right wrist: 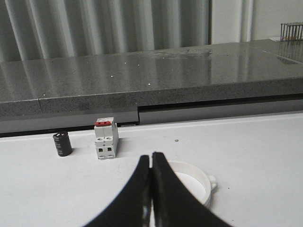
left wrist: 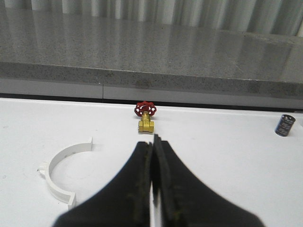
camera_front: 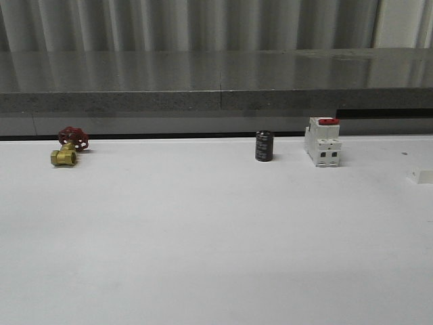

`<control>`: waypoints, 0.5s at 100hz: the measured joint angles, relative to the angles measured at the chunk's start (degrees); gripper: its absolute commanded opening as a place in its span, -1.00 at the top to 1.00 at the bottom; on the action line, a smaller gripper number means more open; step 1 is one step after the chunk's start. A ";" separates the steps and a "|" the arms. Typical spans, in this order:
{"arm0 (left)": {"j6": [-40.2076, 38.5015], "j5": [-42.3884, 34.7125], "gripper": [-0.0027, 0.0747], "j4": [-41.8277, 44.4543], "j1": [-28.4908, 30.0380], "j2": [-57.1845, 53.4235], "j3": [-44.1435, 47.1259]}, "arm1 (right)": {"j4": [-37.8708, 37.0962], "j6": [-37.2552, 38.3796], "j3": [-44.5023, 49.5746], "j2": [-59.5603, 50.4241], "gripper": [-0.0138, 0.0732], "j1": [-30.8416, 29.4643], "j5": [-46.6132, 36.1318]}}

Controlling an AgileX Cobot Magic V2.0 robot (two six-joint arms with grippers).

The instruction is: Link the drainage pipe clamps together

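Note:
One white half-ring drainage pipe clamp [left wrist: 59, 172] lies flat on the white table in the left wrist view, off to the side of my left gripper [left wrist: 152, 142], which is shut with nothing between its black fingers. In the right wrist view the other white clamp [right wrist: 201, 182] lies on the table just past my right gripper [right wrist: 151, 158], partly hidden behind the fingers. That gripper is shut and empty too. Neither gripper touches a clamp.
A brass valve with a red handwheel [camera_front: 68, 147] stands at the far left of the table, a black cylinder [camera_front: 264, 146] and a white breaker with a red top [camera_front: 323, 141] right of the middle. The end of a white clamp shows at the right edge. A grey ledge [camera_front: 216, 81] runs behind.

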 measured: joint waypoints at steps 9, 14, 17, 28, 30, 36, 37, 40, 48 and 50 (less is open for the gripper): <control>0.00 6.41 0.99 0.00 0.00 6.02 -7.58 | 0.00 0.00 0.00 0.00 0.84 0.00 0.00; 0.00 9.83 0.99 0.00 0.00 9.14 -11.09 | 0.00 0.00 0.00 0.00 0.84 0.00 0.00; 0.00 12.05 0.99 0.00 0.00 11.24 -13.23 | 0.00 0.00 0.00 0.00 0.84 0.00 0.00; 0.00 16.76 0.99 -0.04 0.00 16.53 -17.63 | 0.00 0.00 0.00 0.00 0.84 0.00 0.00; 0.00 17.23 0.99 -0.04 0.00 17.39 -18.14 | 0.00 0.00 0.00 0.00 0.84 0.00 0.00; 0.00 18.16 0.99 -0.14 0.00 19.54 -18.91 | 0.00 0.00 0.00 0.00 0.84 0.00 0.00; 0.00 18.18 0.99 -0.14 0.00 19.75 -18.91 | 0.00 0.00 0.00 0.00 0.84 0.00 0.00; 0.00 18.55 0.98 -0.14 0.00 20.67 -19.00 | 0.00 0.00 0.00 0.00 0.84 0.00 0.00; 0.00 19.55 0.95 -0.03 0.00 22.36 -19.00 | 0.00 0.00 0.00 0.00 0.84 0.00 0.00; 0.00 19.80 0.91 -0.03 0.00 22.73 -19.00 | 0.00 0.00 0.00 0.00 0.84 0.00 0.00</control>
